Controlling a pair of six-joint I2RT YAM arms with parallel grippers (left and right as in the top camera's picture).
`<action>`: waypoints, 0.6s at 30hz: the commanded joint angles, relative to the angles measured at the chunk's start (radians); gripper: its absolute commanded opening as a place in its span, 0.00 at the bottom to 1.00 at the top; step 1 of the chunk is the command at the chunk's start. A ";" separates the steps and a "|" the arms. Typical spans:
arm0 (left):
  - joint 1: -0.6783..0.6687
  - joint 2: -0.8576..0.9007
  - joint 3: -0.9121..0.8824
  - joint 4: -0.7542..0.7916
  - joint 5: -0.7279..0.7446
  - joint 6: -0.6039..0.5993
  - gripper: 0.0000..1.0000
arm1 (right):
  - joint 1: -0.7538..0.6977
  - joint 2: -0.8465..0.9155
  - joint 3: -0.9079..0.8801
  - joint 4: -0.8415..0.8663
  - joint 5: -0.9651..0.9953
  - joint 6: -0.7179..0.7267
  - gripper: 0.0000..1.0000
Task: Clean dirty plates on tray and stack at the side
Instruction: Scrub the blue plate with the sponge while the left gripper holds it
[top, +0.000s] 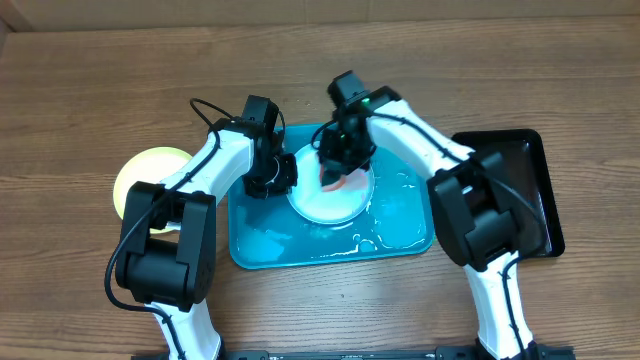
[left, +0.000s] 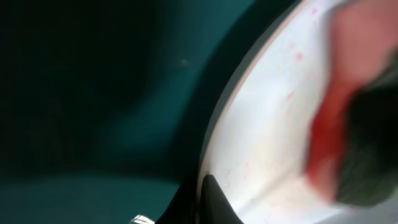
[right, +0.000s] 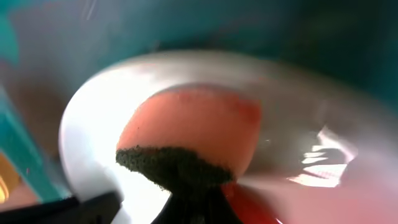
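Observation:
A white plate (top: 335, 208) with red smears lies on the turquoise tray (top: 405, 232). My left gripper (top: 284, 176) is shut on the plate's left rim; the left wrist view shows its fingers (left: 208, 194) pinching the rim of the plate (left: 267, 124) above the tray (left: 93, 124). My right gripper (top: 340, 160) is shut on a red-orange sponge (top: 335, 181) with a dark scouring side and presses it onto the plate. The right wrist view shows the sponge (right: 186, 127) on the plate (right: 93, 124), blurred. A pale yellow plate (top: 140, 172) with a green rim lies on the table to the left of the tray.
A smaller black tray (top: 530, 195) lies at the right, beside the turquoise tray. Water or foam pools on the turquoise tray's right and front parts (top: 375, 238). Both arms crowd over the tray's far half.

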 joint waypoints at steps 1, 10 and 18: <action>-0.011 0.018 -0.003 0.013 0.071 0.027 0.04 | 0.062 0.037 -0.001 -0.036 -0.064 -0.049 0.04; 0.014 0.018 -0.003 0.011 0.071 0.027 0.04 | -0.027 0.037 0.024 -0.268 0.108 -0.103 0.04; 0.028 0.018 -0.003 0.011 0.059 0.035 0.04 | -0.108 0.037 0.089 -0.294 0.263 -0.121 0.04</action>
